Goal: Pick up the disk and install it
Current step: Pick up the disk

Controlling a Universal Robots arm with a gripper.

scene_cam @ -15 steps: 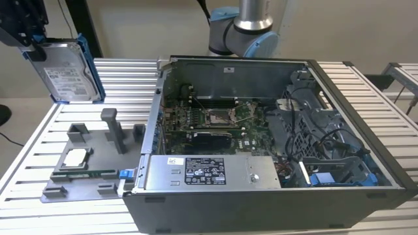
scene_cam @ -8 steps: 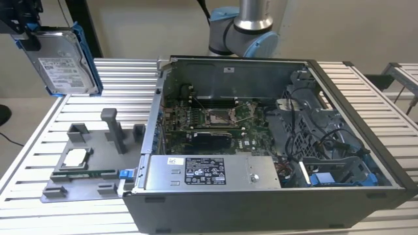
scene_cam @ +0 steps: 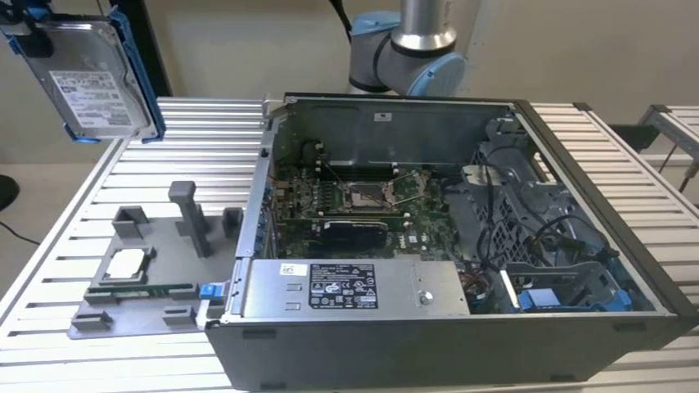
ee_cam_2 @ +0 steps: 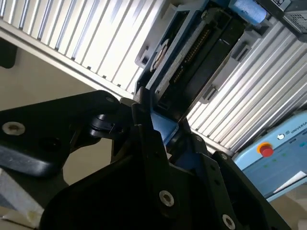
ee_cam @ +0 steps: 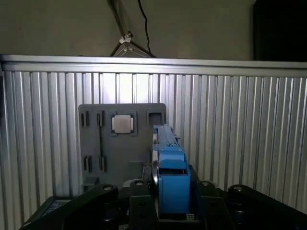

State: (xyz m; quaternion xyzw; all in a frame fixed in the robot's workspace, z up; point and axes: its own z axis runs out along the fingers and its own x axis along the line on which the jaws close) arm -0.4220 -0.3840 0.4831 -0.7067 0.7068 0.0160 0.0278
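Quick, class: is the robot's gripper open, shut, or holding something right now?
Gripper: shut on the disk, which hangs in the air outside the computer case.

Exterior view: disk (scene_cam: pixel 93 82) is partly covered at its top end by the gripper. The gripper (scene_cam: pixel 31 37) is mostly out of frame at that corner. The arm (scene_cam: pixel 421 37) is cropped above its joint, and the case (scene_cam: pixel 437 348) is just inside the frame along the bottom. Print on the disk's label (scene_cam: pixel 93 94) is too small to make out. First wrist view: disk is edge-on, its near end hidden between the fingers (ee_cam: pixel 141 203).
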